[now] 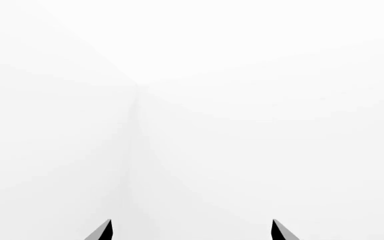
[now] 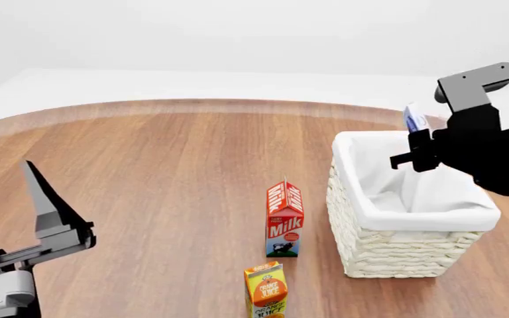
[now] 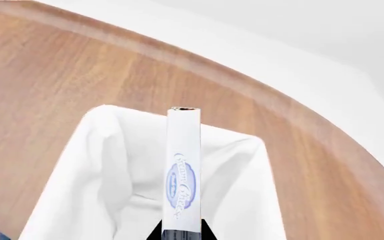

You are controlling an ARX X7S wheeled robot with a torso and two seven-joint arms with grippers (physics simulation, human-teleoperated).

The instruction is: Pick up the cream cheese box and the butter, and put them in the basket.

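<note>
In the left wrist view, only white is seen past the two dark tips of the left claw (image 1: pixel 192 231). The tips are set wide apart and nothing is held between them.

In the head view, the left claw (image 2: pixel 47 212) is seen low at the near left, above the brown worktop (image 2: pixel 166 172). The white woven basket (image 2: pixel 396 248) is placed on the right side of the worktop. The right claw (image 2: pixel 427 142) is held up over the far part of the basket, and the cream cheese box (image 2: pixel 415 119) is gripped in it; only a small white-and-blue bit of the box is seen beside the black arm. A red milk carton (image 2: pixel 285 218) is stood just left of the basket. An orange juice carton (image 2: pixel 266 290) is stood nearer, in front of the milk carton. The butter cannot be seen in this view.

In the right wrist view, the cream cheese box (image 3: pixel 182 170) is seen edge-on, pinched between the dark tips of the right claw (image 3: pixel 180 232). The basket (image 3: pixel 98 165) with its white cloth is seen right below the box. The box is not yet inside the basket.
</note>
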